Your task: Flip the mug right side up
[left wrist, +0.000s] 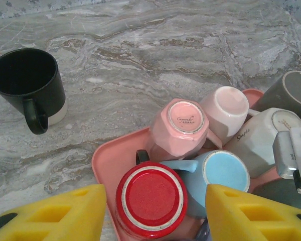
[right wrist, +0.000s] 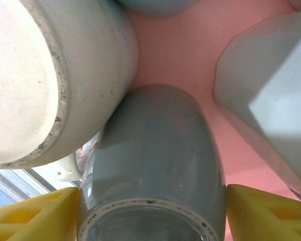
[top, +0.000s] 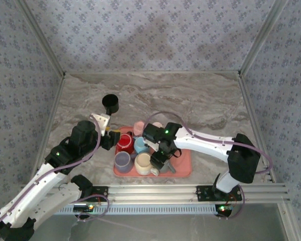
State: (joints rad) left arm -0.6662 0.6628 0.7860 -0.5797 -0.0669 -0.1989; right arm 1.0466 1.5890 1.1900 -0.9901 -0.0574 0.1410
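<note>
On the desk (top: 190, 95) sits a tray (top: 183, 168) packed with mugs, all base-up as far as I can see: cream mug (right wrist: 35, 75), grey mug (right wrist: 155, 165), red mug (left wrist: 150, 196), pink mug (left wrist: 183, 125), blue mug (left wrist: 223, 173). Black mug (top: 110, 104) stands upright on the desk, apart from the tray. At the grey mug my right jaws straddle it, pads (right wrist: 35, 216) hard beside its walls. Can't tell if they're pressing, so grip is unconfirmed. High up and left of the red mug my left jaws stand part open, holding nothing. My read on progress: one mug upright at most. Grey mug looks like the current target, not lifted, not flipped. Left to do: clamp, lift, rotate, set down rim-up.
</note>
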